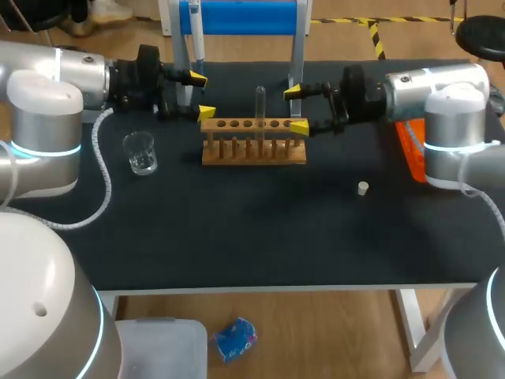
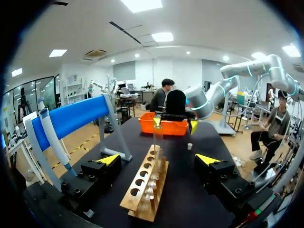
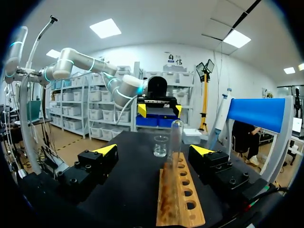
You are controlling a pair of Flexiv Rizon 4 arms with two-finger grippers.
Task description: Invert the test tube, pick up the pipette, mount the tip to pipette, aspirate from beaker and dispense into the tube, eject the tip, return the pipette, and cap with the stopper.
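**Both grippers open at the rack; every step left to do**

In its own wrist view the left gripper [image 2: 158,159] has its yellow-tipped fingers spread wide and holds nothing. The wooden rack [image 2: 145,185] runs straight ahead of the gap between them. The test tube [image 2: 157,142] stands upright in a middle hole of the rack, ahead of this gripper and touched by neither finger. The right gripper [image 3: 153,150] faces in from the rack's other end. It is just as wide and empty, with the same tube ahead of it.

The tube's top end looks rounded from the right wrist, so I judge it is standing mouth down and the first step, turning it over, is not yet done.

- The pipette [image 2: 52,137] hangs on the blue stand [image 2: 71,118], just beside the left gripper's outer finger, untouched.
- The beaker [image 3: 160,146] sits ahead of the right gripper, past the rack's far end and to one side of the left gripper.
- The stopper [image 1: 362,188] lies on the table [image 1: 260,237], well apart from the right gripper.
- An orange box [image 2: 166,126], likely the tips, sits behind the right gripper.

Mounting the tip, aspirating, dispensing, ejecting, returning the pipette and capping the tube all seem to remain.
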